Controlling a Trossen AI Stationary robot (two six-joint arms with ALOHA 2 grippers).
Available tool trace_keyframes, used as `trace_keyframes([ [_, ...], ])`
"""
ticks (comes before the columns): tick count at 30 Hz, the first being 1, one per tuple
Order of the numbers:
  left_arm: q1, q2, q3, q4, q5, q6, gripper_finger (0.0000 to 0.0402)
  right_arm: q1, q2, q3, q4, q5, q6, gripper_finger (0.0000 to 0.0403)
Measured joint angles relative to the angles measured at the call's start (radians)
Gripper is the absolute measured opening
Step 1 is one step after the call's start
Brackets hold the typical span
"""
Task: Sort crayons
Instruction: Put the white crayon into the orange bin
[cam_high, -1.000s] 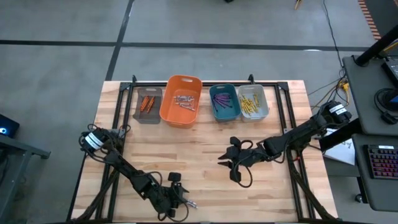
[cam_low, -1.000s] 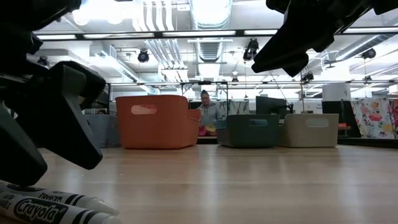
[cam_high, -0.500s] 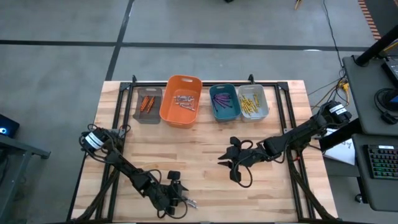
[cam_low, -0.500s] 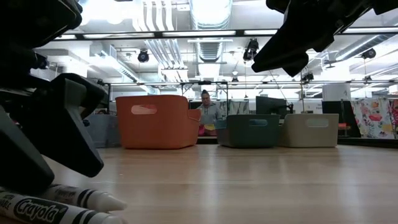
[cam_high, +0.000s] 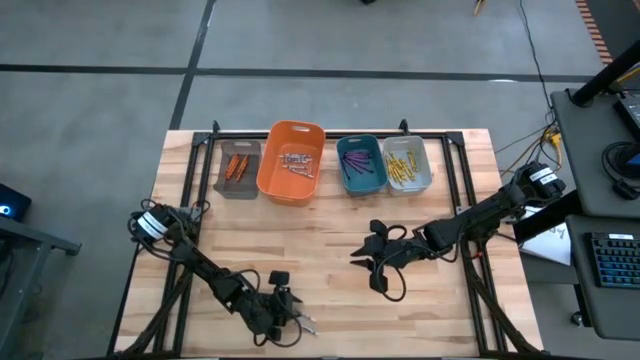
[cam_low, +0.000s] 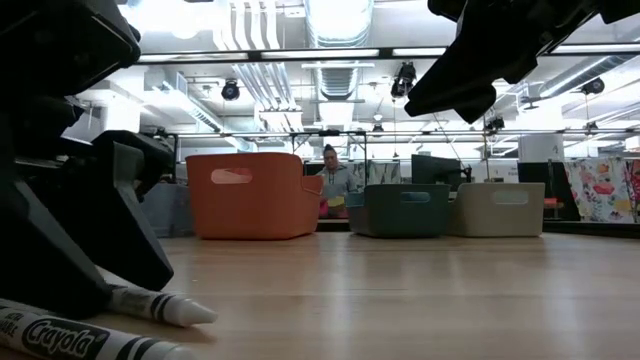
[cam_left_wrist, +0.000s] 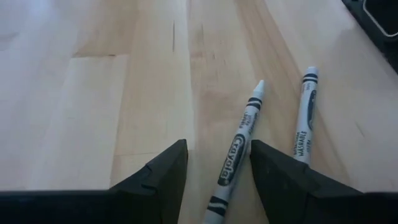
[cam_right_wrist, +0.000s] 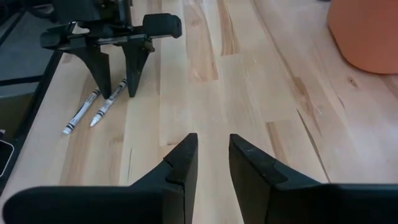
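Two white-wrapped crayons lie flat on the wood near the table's near edge. One crayon (cam_left_wrist: 239, 146) runs between the fingers of my left gripper (cam_left_wrist: 217, 146), which is open and low over it; the other crayon (cam_left_wrist: 306, 115) lies just beside it. From above, both crayons (cam_high: 308, 325) sit at my left gripper (cam_high: 285, 308). My right gripper (cam_high: 360, 265) hovers open over the table's middle with nothing between its fingers (cam_right_wrist: 180, 162). My left gripper slants down from the table's left, one finger on each long side of the crayon's wrapped middle (cam_left_wrist: 231, 163). The crayon runs along the fingers and lies flat on the table. I cannot tell whether a finger (cam_left_wrist: 267, 162) touches it.
Along the far edge stand a brown bin (cam_high: 238, 185) with orange crayons, an orange bin (cam_high: 275, 185) with greyish ones, a teal bin (cam_high: 375, 185) with purple ones and a grey bin (cam_high: 425, 180) with yellow ones. Bare wood lies between the bins and the arms.
My left gripper has sunk toward the table over the crayon. The pointed tip of the crayon between its fingers has shifted a little across the wood; the other crayon has stayed put.
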Motion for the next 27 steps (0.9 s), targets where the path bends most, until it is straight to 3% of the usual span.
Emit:
trace_keyframes([
  [6,0.002,-0.001,-0.013,-0.001,-0.043,0.016,0.0116,0.0,0.0,0.0,0.0,0.0,-0.001,0.0078],
  [15,0.002,-0.003,-0.041,0.0,-0.07,-0.007,0.0013,0.0,0.0,0.0,0.0,0.0,-0.001,0.0086],
  [27,0.005,-0.03,-0.056,-0.035,-0.192,0.017,0.0003,0.0,0.0,0.0,0.0,0.0,-0.01,0.0077],
])
